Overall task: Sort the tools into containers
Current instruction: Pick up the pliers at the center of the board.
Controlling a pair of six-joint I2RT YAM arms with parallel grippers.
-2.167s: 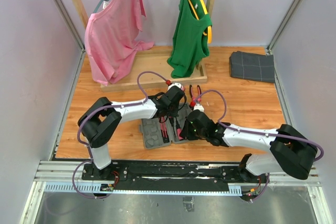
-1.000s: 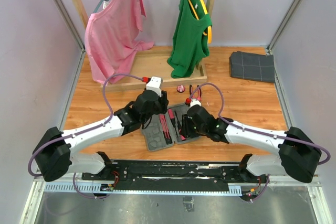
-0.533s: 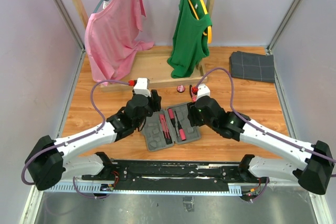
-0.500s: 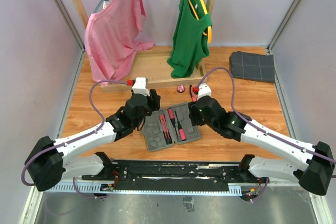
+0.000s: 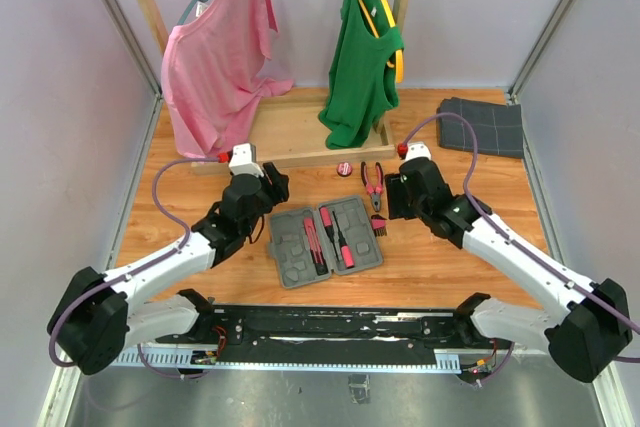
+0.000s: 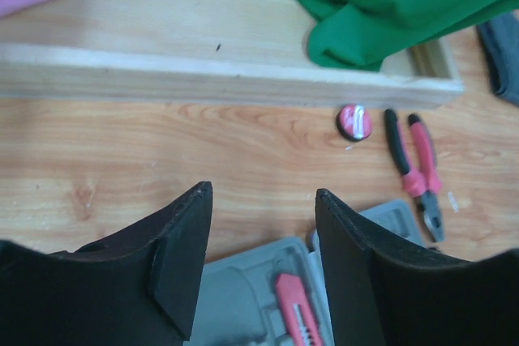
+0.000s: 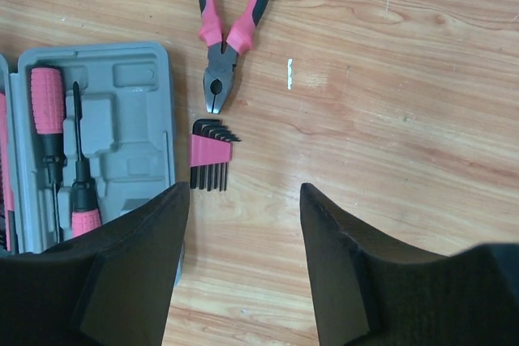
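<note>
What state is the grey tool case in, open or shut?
Open: both halves of the tool case lie flat, recesses up, with pink-handled tools inside.

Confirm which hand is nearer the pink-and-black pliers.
Right. The right hand sits just beside the pink-and-black pliers; the left hand is by the grey plastic tool case's left end, farther off.

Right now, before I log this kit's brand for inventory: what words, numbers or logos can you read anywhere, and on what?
None: no text reads clearly in any view.
On the small round red piece, a pale patch, too blurred to read.
On the flat grey plastic tool case, no lettering shows.
On the pink-and-black-handled pliers, no marking shows.
</note>
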